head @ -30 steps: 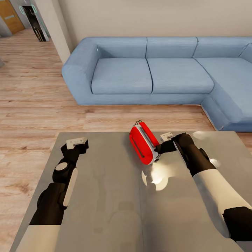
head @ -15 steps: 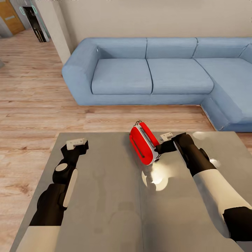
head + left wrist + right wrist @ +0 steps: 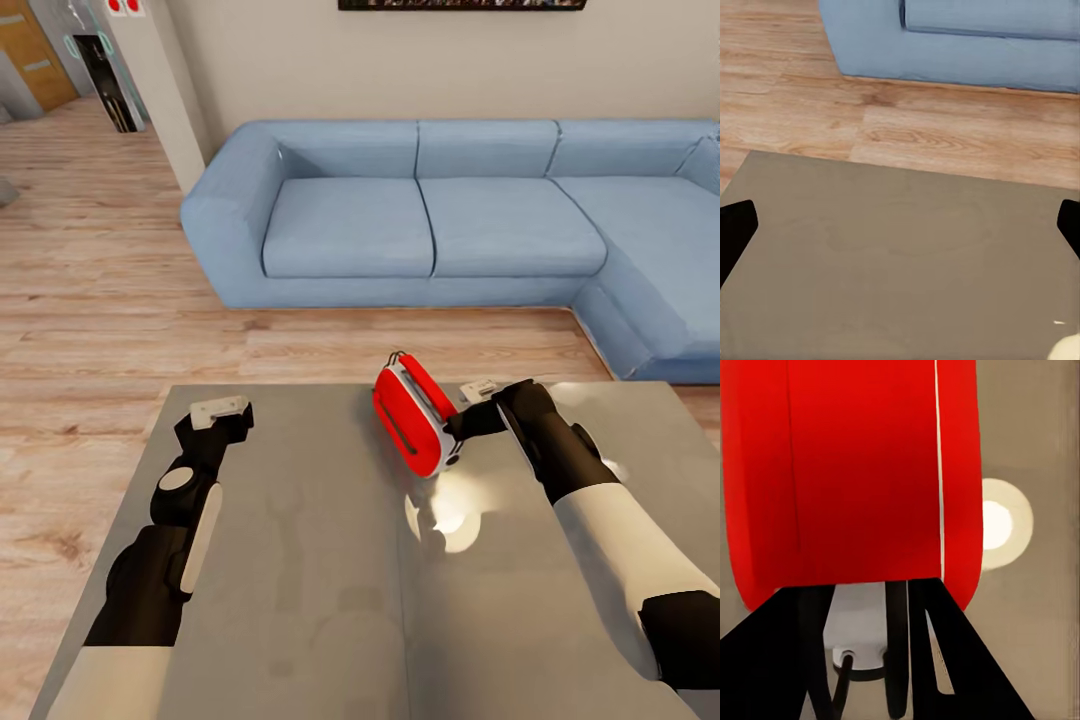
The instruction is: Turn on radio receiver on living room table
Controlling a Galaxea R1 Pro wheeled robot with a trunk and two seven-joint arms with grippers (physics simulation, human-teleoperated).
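On the counter (image 3: 300, 560) before the blue sofa (image 3: 450, 210), the right gripper (image 3: 457, 432) presses the radio receiver (image 3: 412, 420), jaw state unclear; left gripper (image 3: 222, 414) hovers open; whether it's switched on I can't judge.

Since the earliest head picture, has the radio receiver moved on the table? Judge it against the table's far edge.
No. The whole view shifted, so the camera moved. The radio receiver keeps its place by the table's far edge, the right gripper against it.

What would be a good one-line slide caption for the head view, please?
Right claw pressed against the red radio receiver on the grey table, left claw idle, blue sofa beyond.
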